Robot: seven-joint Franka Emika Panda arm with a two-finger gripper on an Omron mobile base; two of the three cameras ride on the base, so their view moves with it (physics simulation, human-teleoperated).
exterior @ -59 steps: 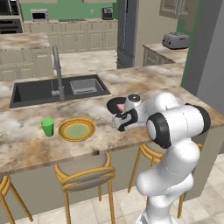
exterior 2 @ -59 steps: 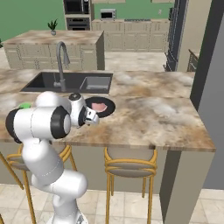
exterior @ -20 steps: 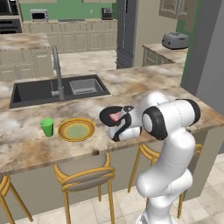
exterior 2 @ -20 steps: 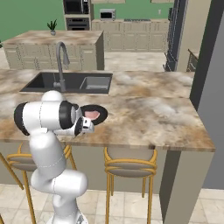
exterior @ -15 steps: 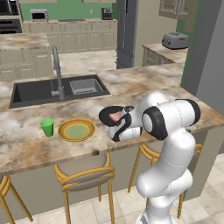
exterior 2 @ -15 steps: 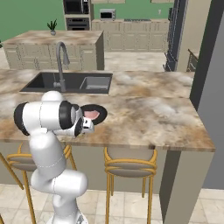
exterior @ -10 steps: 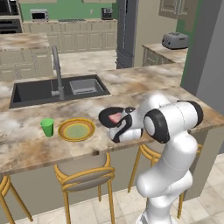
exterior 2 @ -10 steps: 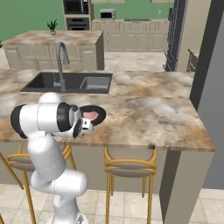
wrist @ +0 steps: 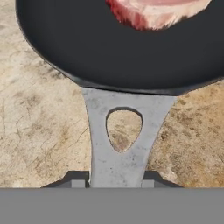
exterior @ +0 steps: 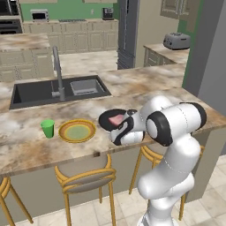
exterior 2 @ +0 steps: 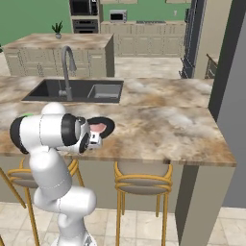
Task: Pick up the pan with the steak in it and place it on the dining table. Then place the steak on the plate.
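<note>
The pan (exterior: 113, 120) has come down over the last seconds and now sits on the tabletop (exterior: 145, 84) with the steak (exterior: 116, 119) inside, just right of the plate (exterior: 77, 130). The claw (wrist: 115, 181) straddles the pan's handle (wrist: 118, 144), its tips beginning to part, so whether it's released I cannot tell. Judging by this, the steak's transfer comes next.

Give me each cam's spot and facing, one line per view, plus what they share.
Left base view: behind the arm's left, looking forward and down at the dining table; white arm rises lower right.
Right base view: behind its right, same table; arm lower left.
Hand view: on the hand, looking along the claw at the pan handle; dark fingertips at bottom.
Shared: pan and steak appear in all three; both base views show sink and tap.
</note>
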